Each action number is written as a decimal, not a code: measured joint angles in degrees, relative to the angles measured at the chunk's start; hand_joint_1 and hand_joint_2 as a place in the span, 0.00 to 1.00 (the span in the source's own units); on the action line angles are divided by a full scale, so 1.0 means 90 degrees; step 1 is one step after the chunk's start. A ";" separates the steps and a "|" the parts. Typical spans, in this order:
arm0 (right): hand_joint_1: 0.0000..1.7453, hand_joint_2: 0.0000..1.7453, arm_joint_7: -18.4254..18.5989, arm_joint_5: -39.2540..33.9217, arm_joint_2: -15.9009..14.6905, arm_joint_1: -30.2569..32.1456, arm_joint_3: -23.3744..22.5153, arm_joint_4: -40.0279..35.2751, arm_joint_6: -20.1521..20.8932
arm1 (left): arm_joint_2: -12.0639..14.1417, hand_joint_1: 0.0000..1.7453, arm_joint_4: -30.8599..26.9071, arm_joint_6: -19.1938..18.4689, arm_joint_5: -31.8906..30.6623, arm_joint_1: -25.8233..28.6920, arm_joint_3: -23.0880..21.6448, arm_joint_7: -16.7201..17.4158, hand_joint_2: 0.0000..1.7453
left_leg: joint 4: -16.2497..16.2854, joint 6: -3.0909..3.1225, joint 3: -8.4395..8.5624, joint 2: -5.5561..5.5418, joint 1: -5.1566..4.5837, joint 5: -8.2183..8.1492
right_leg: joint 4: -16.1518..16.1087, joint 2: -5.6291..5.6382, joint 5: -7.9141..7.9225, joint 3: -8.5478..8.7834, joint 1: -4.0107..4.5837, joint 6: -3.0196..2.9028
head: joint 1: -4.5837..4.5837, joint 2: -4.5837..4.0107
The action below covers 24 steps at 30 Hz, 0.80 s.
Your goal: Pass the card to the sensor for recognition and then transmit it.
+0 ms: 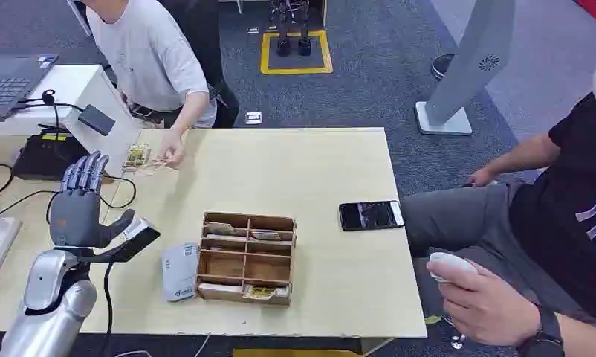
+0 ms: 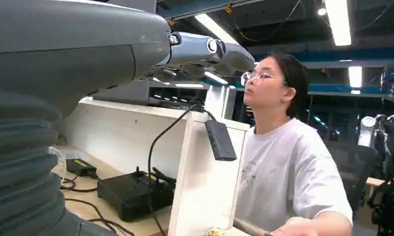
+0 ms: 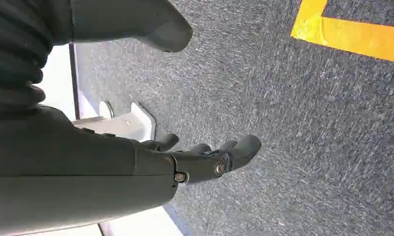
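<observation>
My left hand (image 1: 78, 202) is raised upright over the table's left side, fingers spread, with nothing in it. Past it, a person's hand (image 1: 173, 152) holds a pale card (image 1: 152, 165) low over the table, next to a small stack of yellowish cards (image 1: 137, 155). A small black box hangs (image 1: 96, 119) on its cable by the white panel; the left wrist view shows the small box (image 2: 220, 140) beyond my fingers (image 2: 210, 51). My right hand (image 3: 210, 160) hangs over grey carpet, fingers loosely apart and empty.
A wooden compartment box (image 1: 246, 257) with several cards sits mid-table, a white card reader (image 1: 179, 271) at its left. A black phone (image 1: 370, 215) lies to the right. A seated person (image 1: 548, 223) holding a white device is at the right edge. A black box (image 1: 46, 155) with cables sits far left.
</observation>
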 joint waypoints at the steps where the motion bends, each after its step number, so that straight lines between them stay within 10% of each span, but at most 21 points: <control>1: 0.00 1.00 0.0000 0.0002 0.0000 0.0000 0.0000 0.0000 0.0000 | 0.0000 0.00 0.0000 0.0000 0.0000 0.0000 0.0000 0.0002 1.00 | 0.0000 0.0000 0.0000 0.0000 0.0000 0.0000 | 0.0000 0.0000 0.0000 0.0000 0.0000 0.0000 | 0.0000 0.0000; 24: 0.00 1.00 0.0002 0.0000 0.0000 0.0000 0.0000 0.0000 0.0000 | 0.0007 0.00 0.0000 -0.0002 -0.0022 0.0001 0.0000 0.0002 1.00 | 0.0000 0.0000 -0.0001 0.0000 0.0000 0.0000 | 0.0000 0.0000 0.0000 0.0000 0.0000 0.0000 | 0.0000 0.0000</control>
